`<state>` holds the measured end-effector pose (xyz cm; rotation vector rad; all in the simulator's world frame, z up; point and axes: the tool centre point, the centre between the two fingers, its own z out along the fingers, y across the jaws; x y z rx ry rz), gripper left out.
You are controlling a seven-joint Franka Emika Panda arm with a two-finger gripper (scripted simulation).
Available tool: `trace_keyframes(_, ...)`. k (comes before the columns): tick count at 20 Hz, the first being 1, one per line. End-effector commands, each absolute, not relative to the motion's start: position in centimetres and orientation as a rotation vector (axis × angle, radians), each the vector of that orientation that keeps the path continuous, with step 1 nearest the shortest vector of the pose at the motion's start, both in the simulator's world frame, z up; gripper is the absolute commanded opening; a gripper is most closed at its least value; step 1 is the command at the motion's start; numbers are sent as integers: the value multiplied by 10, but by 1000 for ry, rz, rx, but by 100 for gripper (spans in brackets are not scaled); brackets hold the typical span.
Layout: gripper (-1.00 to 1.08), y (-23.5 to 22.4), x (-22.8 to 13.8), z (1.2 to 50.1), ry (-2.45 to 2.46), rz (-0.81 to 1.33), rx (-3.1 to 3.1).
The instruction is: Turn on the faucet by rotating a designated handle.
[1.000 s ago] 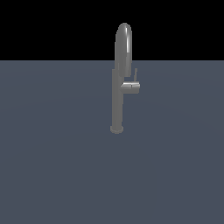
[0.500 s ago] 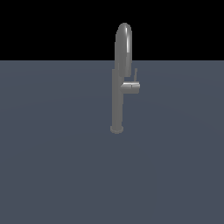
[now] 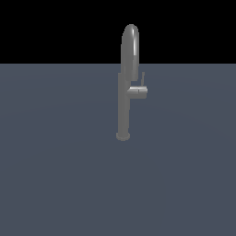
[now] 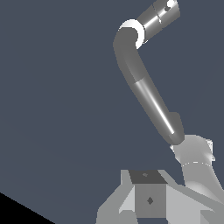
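- The faucet [image 3: 123,106] is standing upright on the grey floor [image 3: 55,175], its long axis vertical.
- The handle [image 3: 143,79] is pointing straight up from the stub on the exterior view's right.
- The gripper [image 4: 151,205] is showing only partly; I cannot tell its opening.

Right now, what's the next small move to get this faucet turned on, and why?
Probably close in on the handle from the exterior view's right. It stands upright at the end of the side stub of the faucet, and nothing touches it in the exterior view.
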<state>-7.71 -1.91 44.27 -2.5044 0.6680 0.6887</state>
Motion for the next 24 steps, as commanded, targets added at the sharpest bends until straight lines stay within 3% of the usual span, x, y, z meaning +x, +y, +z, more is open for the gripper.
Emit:
trace_keyframes(1,-100,-24,-64,435,712,735,-2435)
trace_keyframes(24,-100,-73,32,318,1083,1120,-1624)
